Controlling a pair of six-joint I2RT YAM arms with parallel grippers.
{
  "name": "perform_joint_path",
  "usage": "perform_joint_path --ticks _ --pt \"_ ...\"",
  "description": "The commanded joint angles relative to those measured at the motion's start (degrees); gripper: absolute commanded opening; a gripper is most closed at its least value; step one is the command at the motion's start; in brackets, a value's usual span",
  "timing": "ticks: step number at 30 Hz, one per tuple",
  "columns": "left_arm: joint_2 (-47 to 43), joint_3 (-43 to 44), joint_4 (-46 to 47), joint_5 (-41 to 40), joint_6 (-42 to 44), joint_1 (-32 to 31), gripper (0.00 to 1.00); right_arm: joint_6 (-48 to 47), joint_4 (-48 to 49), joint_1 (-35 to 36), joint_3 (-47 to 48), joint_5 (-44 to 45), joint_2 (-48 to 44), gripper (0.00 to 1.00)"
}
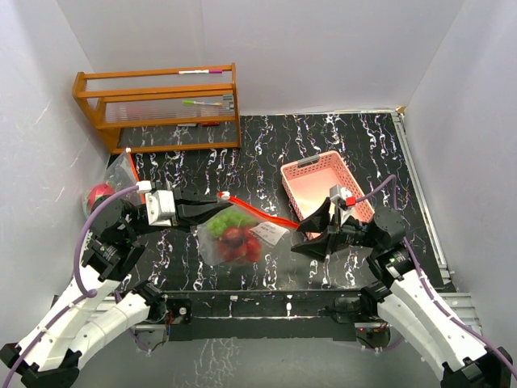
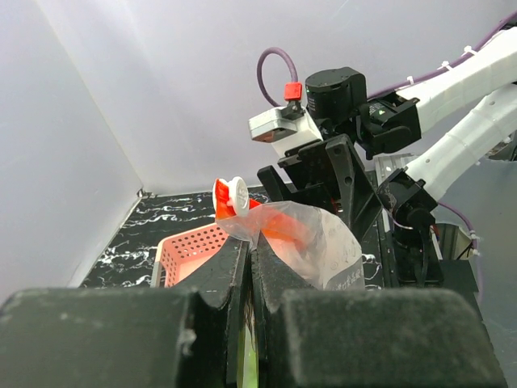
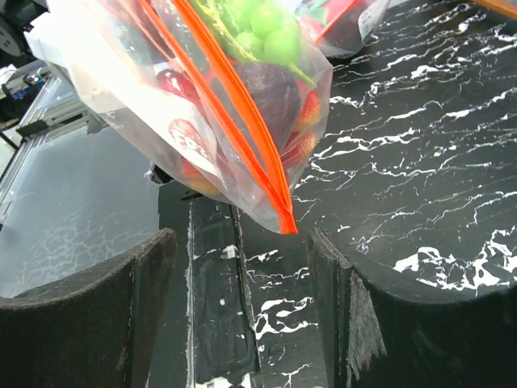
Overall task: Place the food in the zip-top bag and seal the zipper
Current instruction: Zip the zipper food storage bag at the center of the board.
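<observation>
**A:** Where is the food?

**B:** Inside the zip-top bag [image 1: 212,246] at the middle of the marbled table [image 1: 363,145]; green grapes [image 1: 230,218] on its 12 o'clock side, red fruits [image 1: 241,242] toward 6 o'clock; a dark purple one shows under the grapes in the right wrist view.

**A:** And the zipper?

**B:** The orange zipper strip [image 1: 258,212] runs across the bag's top from 10 o'clock to 3 o'clock; the white slider [image 1: 224,195] sits at the 10 o'clock end; whether the strip is sealed, I cannot tell.

**A:** The left gripper [image 2: 250,250]?

**B:** Clenched on the bag; its fingers are pressed together with the plastic rising out between them, just below the slider.

**A:** The right gripper [image 3: 241,242]?

**B:** Released; its fingers [image 3: 153,275] stand wide apart at 3 o'clock of the bag, gripping nothing; the bag's lower orange corner hangs down in the gap ahead of them; whether it brushes a finger, I cannot tell.

**A:** What else is on the table?

**B:** A pink basket [image 1: 307,171] at 1 o'clock of the bag, behind the right gripper; a wooden rack [image 1: 157,121] in the 11 o'clock corner, pens on its shelves; a second bag [image 1: 121,171] at 9 o'clock by the left wall, something red and green showing through it.
</observation>
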Motion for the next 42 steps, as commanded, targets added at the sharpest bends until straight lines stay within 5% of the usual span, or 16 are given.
perform_joint_path --ticks 1,15,20,24,29,37,42 --pt "-1.1 1.9 2.9 0.4 0.5 0.2 0.00 0.3 6.9 0.1 1.4 -1.8 0.2 0.69" --pt "-1.8 1.5 3.1 0.8 0.1 0.2 0.00 2.0 15.6 0.0 4.0 -4.5 8.4 0.66" --pt "-2.1 0.8 3.3 0.4 0.3 0.2 0.00 3.9 18.0 0.1 4.9 -6.2 7.6 0.57" --pt "-2.1 -0.1 4.5 0.5 -0.3 0.2 0.00 3.9 16.1 0.0 6.6 -7.6 7.6 0.37" --pt "-2.3 -0.6 4.9 0.1 -0.2 0.2 0.00 2.3 9.3 0.1 9.8 -9.3 8.7 0.08" --pt "-3.4 -0.3 3.2 -1.3 1.5 0.2 0.00 -2.6 -5.8 0.1 13.6 -5.8 8.0 0.08" --pt "-4.0 0.6 -1.7 -3.1 4.8 0.2 0.00 -6.8 -21.9 0.0 19.1 16.2 6.5 0.08"
